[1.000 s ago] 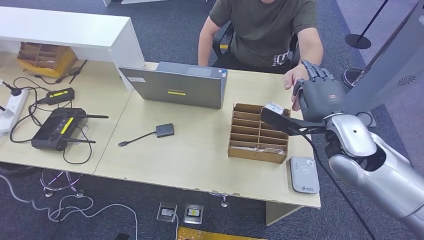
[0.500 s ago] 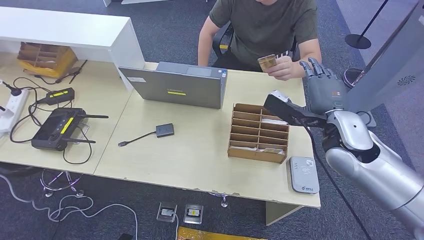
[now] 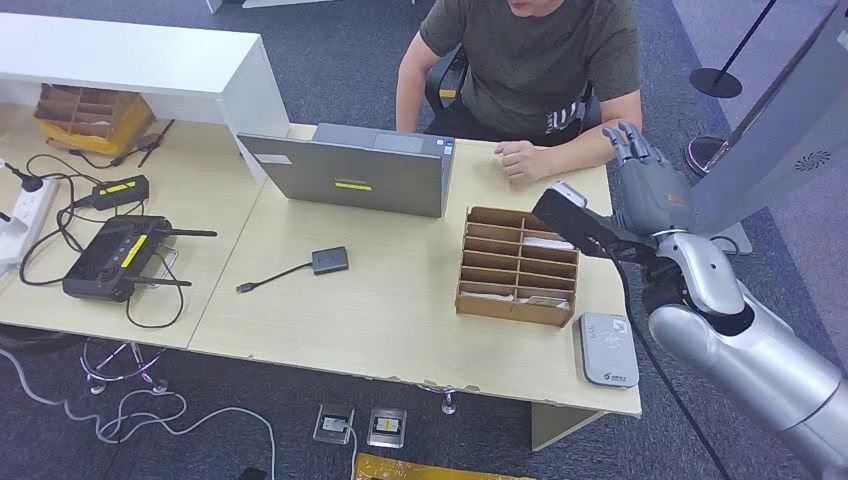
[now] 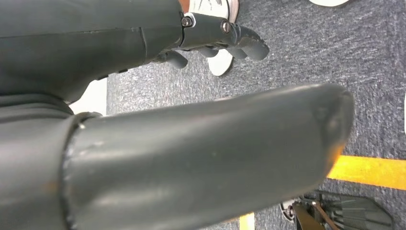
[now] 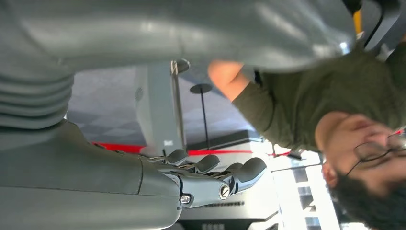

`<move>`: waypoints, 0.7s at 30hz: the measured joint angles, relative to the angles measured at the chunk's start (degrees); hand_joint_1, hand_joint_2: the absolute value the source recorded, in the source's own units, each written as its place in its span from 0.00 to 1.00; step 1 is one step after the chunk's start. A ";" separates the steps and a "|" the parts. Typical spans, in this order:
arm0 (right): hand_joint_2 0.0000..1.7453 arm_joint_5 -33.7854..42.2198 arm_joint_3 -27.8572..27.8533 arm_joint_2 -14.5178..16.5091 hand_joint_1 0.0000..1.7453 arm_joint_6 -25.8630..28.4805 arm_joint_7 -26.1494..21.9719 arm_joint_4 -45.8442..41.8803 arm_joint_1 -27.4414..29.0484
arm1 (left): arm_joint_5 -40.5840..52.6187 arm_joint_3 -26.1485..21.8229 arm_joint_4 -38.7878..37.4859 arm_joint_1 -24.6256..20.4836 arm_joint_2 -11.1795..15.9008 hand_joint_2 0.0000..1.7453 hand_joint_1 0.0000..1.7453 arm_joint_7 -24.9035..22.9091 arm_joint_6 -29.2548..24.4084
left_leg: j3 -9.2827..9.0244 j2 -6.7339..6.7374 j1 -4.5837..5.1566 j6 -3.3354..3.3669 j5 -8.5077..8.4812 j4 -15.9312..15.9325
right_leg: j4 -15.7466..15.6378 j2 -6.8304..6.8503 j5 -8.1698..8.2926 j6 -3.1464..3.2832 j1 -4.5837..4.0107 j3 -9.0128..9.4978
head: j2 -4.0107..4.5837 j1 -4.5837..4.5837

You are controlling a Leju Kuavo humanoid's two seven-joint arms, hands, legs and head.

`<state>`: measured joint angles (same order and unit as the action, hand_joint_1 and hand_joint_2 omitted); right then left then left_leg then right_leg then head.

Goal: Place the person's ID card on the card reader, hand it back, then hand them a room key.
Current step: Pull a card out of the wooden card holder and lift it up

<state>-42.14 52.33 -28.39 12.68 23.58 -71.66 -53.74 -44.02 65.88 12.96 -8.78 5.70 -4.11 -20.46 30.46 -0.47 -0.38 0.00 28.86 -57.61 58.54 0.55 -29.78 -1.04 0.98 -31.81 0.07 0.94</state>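
- Head view: raised silver-and-grey right hand [image 3: 648, 185] hangs just behind the far right corner of the brown cardboard slotted box [image 3: 515, 312], fingers straight and slightly apart, holding nothing.
- Beyond the box, the person's closed hand [image 3: 520, 160] rests on the pale wooden desk [image 3: 400, 310]; no ID card visible, and cannot tell whether that fist hides it.
- Small grey card reader [image 3: 608, 350] lies just in front of the box's right corner, nothing on it.
- Probably the room-key step: pale flat cards [image 3: 545, 241] lie in the box's slots. Best to lower the hand straight over one slot and pinch a single card by its edge, without dragging the light box toward the reader.
- Left wrist view: dark grey left hand [image 4: 191, 143] hangs over blue-grey carpet, thumb apart from lightly curled fingers, nothing between them.
- Right wrist view: right hand [image 5: 191, 184] empty, fingers loosely extended toward the person in the dark green shirt [image 5: 306, 96]; worth keeping the palm low and slow when presenting the key.
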 joint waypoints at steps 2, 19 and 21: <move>0.00 0.00 0.00 0.00 0.00 0.00 0.00 0.00 0.00 | 0.00 0.00 0.00 0.00 0.00 0.00 0.00 0.00 0.00 | 0.00 0.00 0.00 0.00 0.00 0.00 | 0.00 0.00 0.00 0.00 0.00 0.00 | 0.00 0.00; 1.00 7.97 1.51 -9.49 0.00 -8.15 10.58 -18.00 9.56 | -0.90 0.00 -0.07 0.88 1.03 0.00 0.00 0.99 -0.40 | -0.06 0.01 -0.01 -0.02 -0.01 0.01 | -0.01 -0.07 0.03 -0.02 0.00 0.07 | 0.02 -0.05; 1.00 7.57 1.49 -9.80 0.00 -6.25 10.56 -18.23 11.42 | -0.90 0.00 -0.07 0.88 1.07 0.00 0.00 0.99 -0.41 | -0.04 0.01 -0.01 -0.02 -0.01 0.01 | -0.01 -0.06 0.03 -0.01 -0.01 0.07 | 0.02 -0.05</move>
<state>-34.57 53.82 -38.19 6.43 34.14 -89.90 -42.32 -44.92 65.88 12.90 -7.90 6.77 -3.12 -20.86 30.42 -0.47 -0.39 -0.02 28.85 -57.60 58.52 0.48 -29.75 -1.06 0.97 -31.74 0.09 0.89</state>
